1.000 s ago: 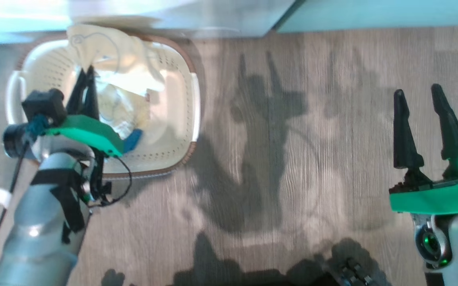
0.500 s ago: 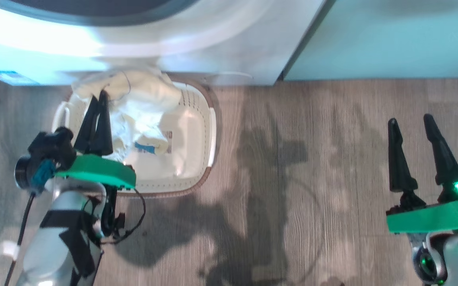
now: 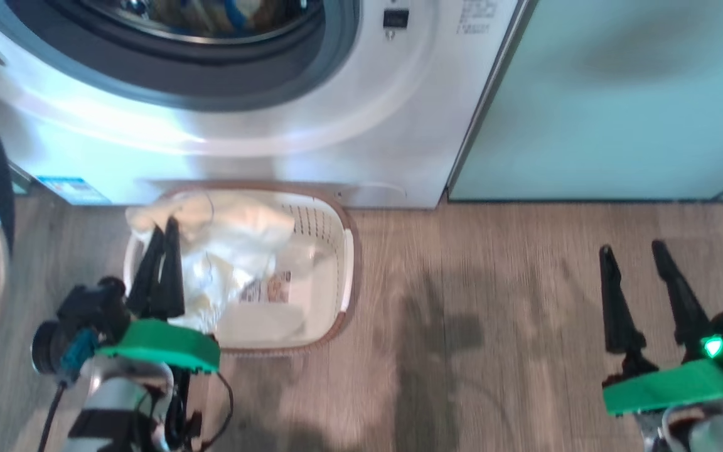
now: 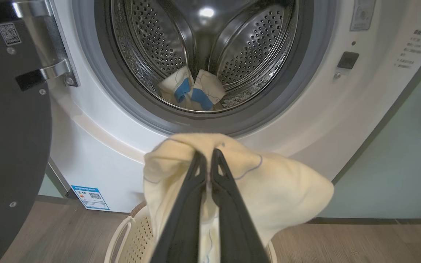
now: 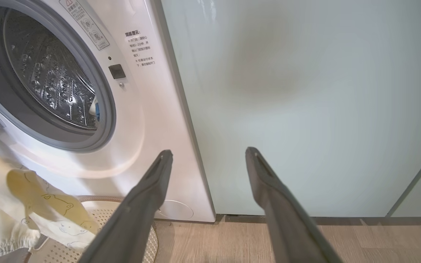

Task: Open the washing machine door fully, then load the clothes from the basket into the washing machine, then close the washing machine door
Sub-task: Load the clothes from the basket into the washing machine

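At far left, washing machine door [image 4: 9,128] stands open. L gripper [image 4: 208,157] pinched on clothes [image 4: 276,190] above basket [image 3: 342,263], below washing machine [image 4: 342,120] mouth; R gripper [image 3: 631,247] wide, empty. Risk: trailing fabric may snag basket rim, drop short.

The wood-grain floor [image 3: 493,326] carries the basket [image 3: 344,276], set just before the washing machine [image 3: 336,138].
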Controlling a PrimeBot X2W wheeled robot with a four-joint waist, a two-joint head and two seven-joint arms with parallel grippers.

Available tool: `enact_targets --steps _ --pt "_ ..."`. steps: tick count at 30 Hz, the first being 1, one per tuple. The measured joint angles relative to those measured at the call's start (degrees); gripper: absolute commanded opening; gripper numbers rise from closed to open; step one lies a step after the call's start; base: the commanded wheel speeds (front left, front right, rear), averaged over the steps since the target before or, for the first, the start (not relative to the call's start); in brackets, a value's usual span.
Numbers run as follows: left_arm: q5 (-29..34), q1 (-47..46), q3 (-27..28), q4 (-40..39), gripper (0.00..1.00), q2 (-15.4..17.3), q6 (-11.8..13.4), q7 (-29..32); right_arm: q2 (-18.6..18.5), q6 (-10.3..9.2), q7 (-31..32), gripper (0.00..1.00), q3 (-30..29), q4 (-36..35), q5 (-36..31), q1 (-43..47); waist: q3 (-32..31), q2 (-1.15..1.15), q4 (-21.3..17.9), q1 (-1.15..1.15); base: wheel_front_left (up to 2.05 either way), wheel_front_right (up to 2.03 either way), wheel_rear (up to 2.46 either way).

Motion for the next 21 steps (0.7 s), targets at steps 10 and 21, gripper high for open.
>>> enact_targets --steps 10,21 --pt "-0.01 7.08 -0.89 -3.26 0.00 0.19 0.56 2.38 0.00 0.00 0.00 1.00 0.18 1.55 -0.03 4.80 -7.87 0.00 1.18 0.00 0.00 0.00 0.00" --pt "-0.59 11.13 -1.18 -4.30 0.00 0.35 0.99 3.47 0.02 0.00 0.01 1.00 0.47 2.32 -0.44 8.06 -13.48 0.00 2.27 0.00 0.00 0.00 0.00"
